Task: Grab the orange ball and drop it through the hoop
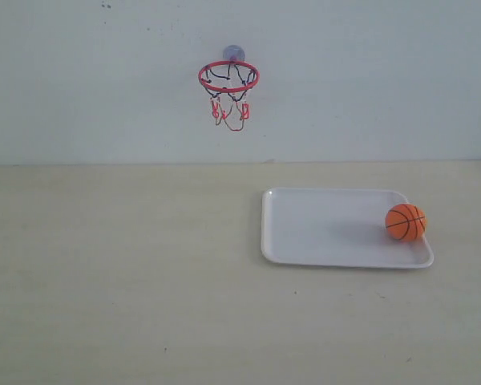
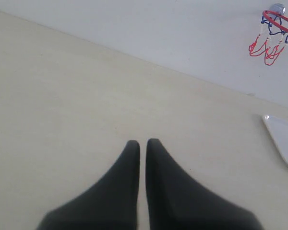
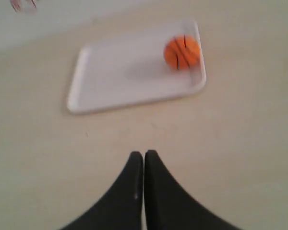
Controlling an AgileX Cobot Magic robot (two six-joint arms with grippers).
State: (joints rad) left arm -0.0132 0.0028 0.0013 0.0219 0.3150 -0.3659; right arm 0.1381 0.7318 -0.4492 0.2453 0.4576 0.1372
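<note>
The orange ball (image 1: 406, 222) lies at the right end of a white tray (image 1: 321, 237); the right wrist view shows the ball (image 3: 182, 52) in the tray's (image 3: 115, 81) corner, well ahead of my right gripper (image 3: 144, 154), which is shut and holds nothing. The hoop (image 1: 228, 78), a red ring with a dangling net on a suction cup, hangs on the back wall left of the tray. It also shows far off in the left wrist view as the hoop (image 2: 277, 21). My left gripper (image 2: 142, 142) is shut over bare table. Neither gripper appears in the exterior view.
The pale table (image 1: 120, 273) runs back to a white wall (image 1: 369, 80). A corner of the tray (image 2: 283, 139) shows in the left wrist view.
</note>
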